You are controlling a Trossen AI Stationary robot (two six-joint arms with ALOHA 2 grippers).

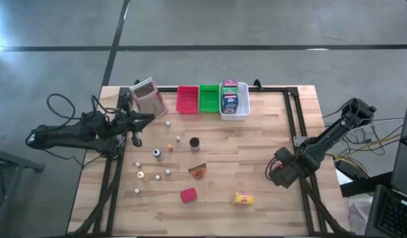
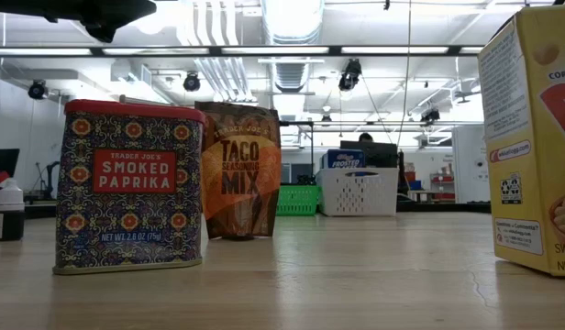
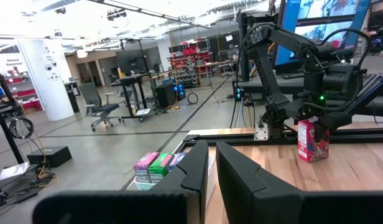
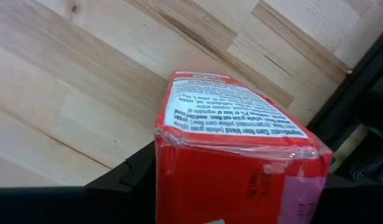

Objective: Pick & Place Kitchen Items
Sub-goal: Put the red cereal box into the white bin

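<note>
right gripper (image 1: 281, 173): low at the table's 4 o'clock side, fingers either side of a red-and-pink box (image 4: 235, 155)
left gripper (image 1: 139, 121): pinched shut, parked at 10 o'clock
yellow packet (image 1: 244, 198): 5 o'clock, near the right gripper

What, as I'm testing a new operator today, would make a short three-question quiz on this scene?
1. True or false: the basket holds packets.
2. The right gripper is around a box of what colour? A green, B red, C black.
3. What colour is the tray right beside the basket?

Key: 1 true; 2 B; 3 green.
</note>
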